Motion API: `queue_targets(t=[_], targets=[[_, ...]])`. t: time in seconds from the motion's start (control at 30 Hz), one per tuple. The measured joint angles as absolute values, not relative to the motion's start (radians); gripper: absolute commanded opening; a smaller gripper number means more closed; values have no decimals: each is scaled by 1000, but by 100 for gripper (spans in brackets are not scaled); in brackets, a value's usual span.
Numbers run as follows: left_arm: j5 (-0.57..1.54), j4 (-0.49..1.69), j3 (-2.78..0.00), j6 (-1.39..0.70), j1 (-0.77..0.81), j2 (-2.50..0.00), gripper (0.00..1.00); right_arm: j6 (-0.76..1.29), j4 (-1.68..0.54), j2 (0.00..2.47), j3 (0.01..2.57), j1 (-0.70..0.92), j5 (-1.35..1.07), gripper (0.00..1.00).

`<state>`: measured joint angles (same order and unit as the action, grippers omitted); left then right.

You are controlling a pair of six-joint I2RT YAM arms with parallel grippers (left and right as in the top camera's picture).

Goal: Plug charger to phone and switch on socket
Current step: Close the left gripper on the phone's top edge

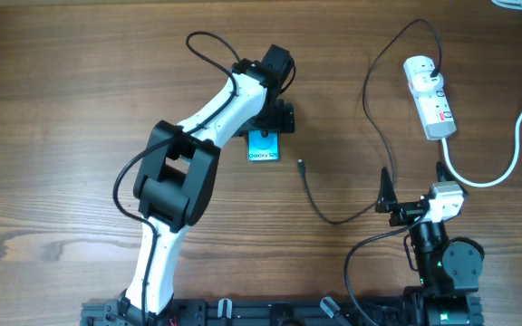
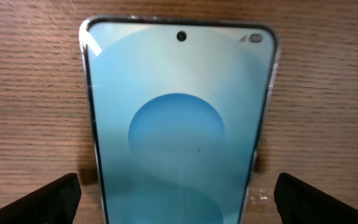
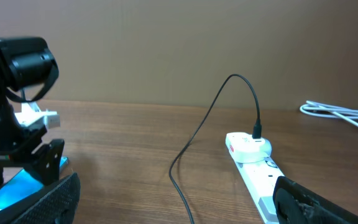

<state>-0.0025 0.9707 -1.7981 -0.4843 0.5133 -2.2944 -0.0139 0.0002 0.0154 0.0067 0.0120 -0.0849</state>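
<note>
The phone (image 1: pixel 263 148) lies flat on the wood table with its cyan screen lit; it fills the left wrist view (image 2: pixel 179 124). My left gripper (image 1: pixel 270 118) hovers right over it, open, one finger on each side of the phone (image 2: pixel 178 196), not touching. The charger cable (image 1: pixel 370 100) runs from the socket to a loose plug tip (image 1: pixel 301 165) on the table, right of the phone. The white socket (image 1: pixel 429 97) lies at the far right and shows in the right wrist view (image 3: pixel 253 168). My right gripper (image 1: pixel 413 204) is open and empty, raised, near the table's front.
A thick white cord (image 1: pixel 515 136) loops from the socket off the right edge. The left arm's body (image 1: pixel 175 181) stretches across the table's left middle. The black cable (image 3: pixel 188 168) crosses the table left of my right fingers.
</note>
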Motion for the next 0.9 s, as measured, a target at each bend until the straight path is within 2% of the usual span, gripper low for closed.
queue_targets(t=[0.37, 0.53, 0.63, 0.73, 0.8, 0.83, 0.9], targets=[[-19, 991, -1812, -484, 514, -2310, 100, -14, 0, 15, 7, 12, -84, 100], [-26, 1013, -1812, -484, 513, -2312, 86, -14, 0, 15, 7, 12, -85, 100], [-25, 1018, -1812, -486, 513, -2312, 88, -14, 0, 15, 7, 12, -85, 100], [-25, 1019, -1813, -488, 513, -2312, 82, -14, 0, 15, 7, 12, -84, 100], [-25, 1021, -1813, -488, 513, -2312, 87, -14, 0, 15, 7, 12, -85, 100], [-24, 1021, -1813, -488, 513, -2312, 97, -14, 0, 15, 7, 12, -85, 100], [-25, 1021, -1813, -492, 513, -2312, 100, -14, 0, 15, 7, 12, -85, 100]])
